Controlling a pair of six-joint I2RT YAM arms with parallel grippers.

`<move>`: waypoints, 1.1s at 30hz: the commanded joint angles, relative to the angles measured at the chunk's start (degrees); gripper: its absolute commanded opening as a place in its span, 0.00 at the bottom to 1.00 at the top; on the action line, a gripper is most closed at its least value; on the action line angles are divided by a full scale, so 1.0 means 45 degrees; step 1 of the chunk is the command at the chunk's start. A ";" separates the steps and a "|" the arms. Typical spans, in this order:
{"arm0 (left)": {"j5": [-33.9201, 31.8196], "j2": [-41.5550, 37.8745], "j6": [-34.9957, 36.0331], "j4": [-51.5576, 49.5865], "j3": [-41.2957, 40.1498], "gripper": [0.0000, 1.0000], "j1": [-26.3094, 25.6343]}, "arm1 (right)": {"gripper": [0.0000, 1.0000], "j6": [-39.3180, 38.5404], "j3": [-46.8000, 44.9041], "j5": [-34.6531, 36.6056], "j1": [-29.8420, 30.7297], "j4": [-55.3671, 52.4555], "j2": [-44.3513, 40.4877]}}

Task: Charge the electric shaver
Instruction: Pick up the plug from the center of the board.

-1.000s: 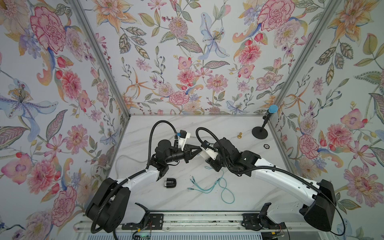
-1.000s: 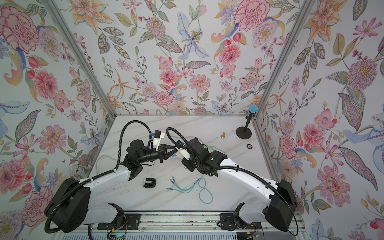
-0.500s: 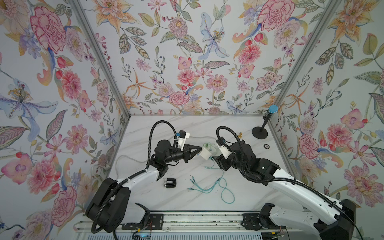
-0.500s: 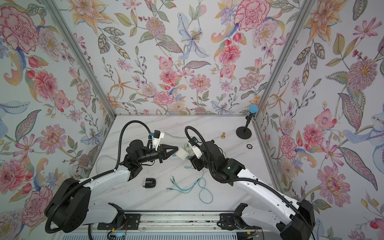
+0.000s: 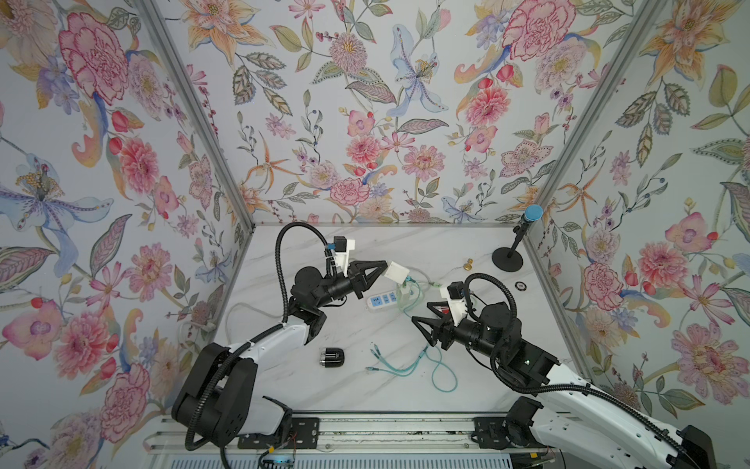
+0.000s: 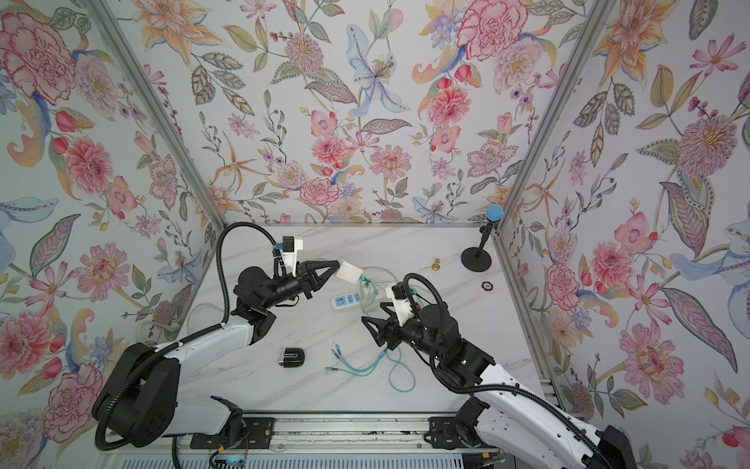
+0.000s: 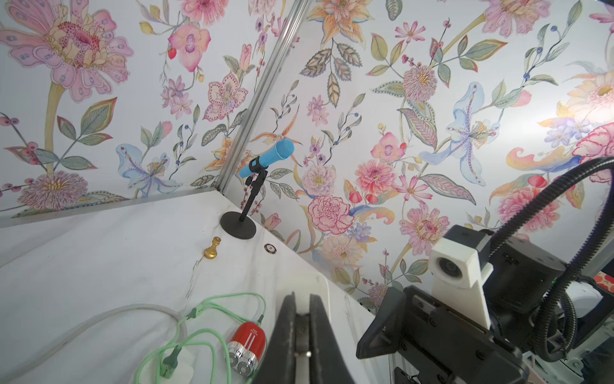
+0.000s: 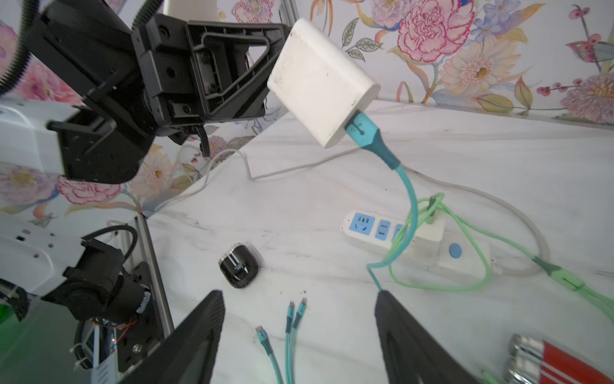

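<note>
Right end effector withdrawn, wrist shows shaver

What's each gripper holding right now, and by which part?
The left gripper pinches the white charger block by the end opposite its teal cable plug. The right gripper is open and holds nothing.

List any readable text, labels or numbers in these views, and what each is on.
Nothing legible in any view.
Black shaver: pale mark on its face, too blurred.
Red shaver: white stripes and a tiny mark, too small.
Token: emblem, too small.
Teal plug: embossed mark, unreadable.
Charger: blank on the sides shown.
</note>
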 commanded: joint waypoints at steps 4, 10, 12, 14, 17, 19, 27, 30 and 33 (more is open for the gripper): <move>-0.0856 -0.0083 -0.1481 0.2345 0.0386 0.00 0.0102 | 0.82 0.2259 -0.0976 -0.1406 -0.0676 0.5912 0.0484; -0.1128 -0.0389 -0.2463 0.3129 0.0147 0.00 -0.0140 | 0.85 0.3387 -0.1071 -0.2093 -0.1403 0.8777 0.1706; -0.1178 -0.0482 -0.2534 0.3071 0.0170 0.00 -0.0355 | 0.85 0.3614 -0.0879 -0.2341 -0.1511 0.9277 0.2197; -0.1273 -0.0507 -0.2582 0.3068 0.0147 0.00 -0.0519 | 0.85 0.3784 -0.0753 -0.2544 -0.1517 0.9819 0.2743; -0.1196 -0.0427 -0.2982 0.3472 0.0186 0.00 -0.0683 | 0.85 0.4204 -0.0713 -0.2742 -0.1629 1.0710 0.3290; -0.1141 -0.0445 -0.3025 0.3436 0.0207 0.00 -0.0803 | 0.85 0.4339 -0.0572 -0.2861 -0.1629 1.1037 0.3489; -0.0969 -0.0236 -0.3363 0.3686 0.0017 0.00 -0.1215 | 0.84 0.4505 0.0007 -0.3195 -0.1631 1.1638 0.4076; -0.0902 -0.0180 -0.3520 0.3861 -0.0049 0.00 -0.1392 | 0.82 0.4573 0.0136 -0.3175 -0.2055 1.1737 0.4223; -0.0920 -0.0138 -0.3562 0.3945 -0.0180 0.00 -0.1543 | 0.80 0.4767 0.0166 -0.3180 -0.2212 1.2089 0.4373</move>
